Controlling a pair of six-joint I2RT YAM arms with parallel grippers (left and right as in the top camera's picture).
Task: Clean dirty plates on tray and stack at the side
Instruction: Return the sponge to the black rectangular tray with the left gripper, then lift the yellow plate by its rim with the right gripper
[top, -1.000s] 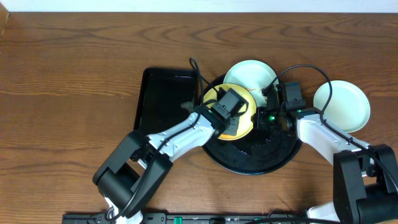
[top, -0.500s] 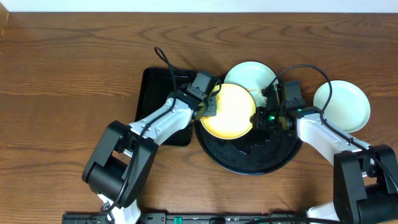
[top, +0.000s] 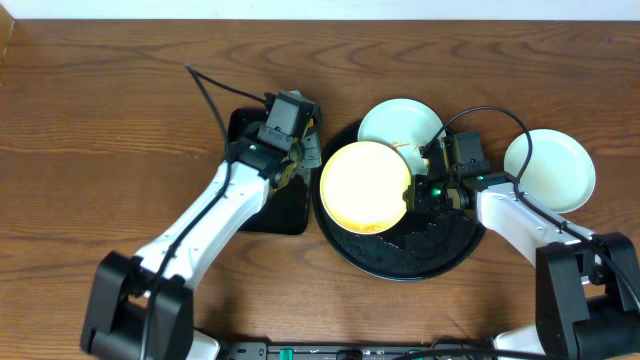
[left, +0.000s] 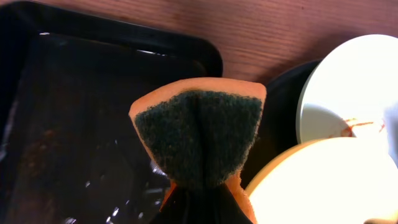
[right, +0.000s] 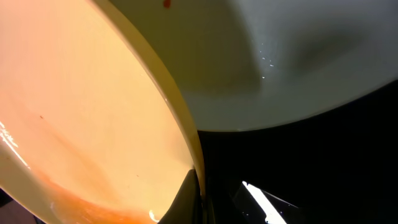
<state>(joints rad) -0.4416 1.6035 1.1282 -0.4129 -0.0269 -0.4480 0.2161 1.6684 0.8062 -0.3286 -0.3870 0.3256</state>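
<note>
The pale yellow plate (top: 365, 185) is tilted over the round black tray (top: 440, 255). My right gripper (top: 412, 190) is shut on its right rim; in the right wrist view the plate (right: 81, 112) fills the left, with an orange smear low down. A mint-blue plate (top: 400, 120) with a sauce smear lies on the tray's far side and shows in the right wrist view (right: 286, 56). Another mint-blue plate (top: 550, 168) sits on the wood at the right. My left gripper (top: 300, 150) is shut on an orange sponge with a dark green pad (left: 199, 134), over the rectangular tray.
A smaller rectangular black tray (top: 250, 135) lies left of the round tray and shows in the left wrist view (left: 74, 124). Dark-brown wood tabletop (top: 120, 110) surrounds both trays. Cables run from both wrists.
My left gripper moved with the sponge off the yellow plate, left and away, to above the rectangular tray. The yellow plate's face now shows fully. The right arm held still.
</note>
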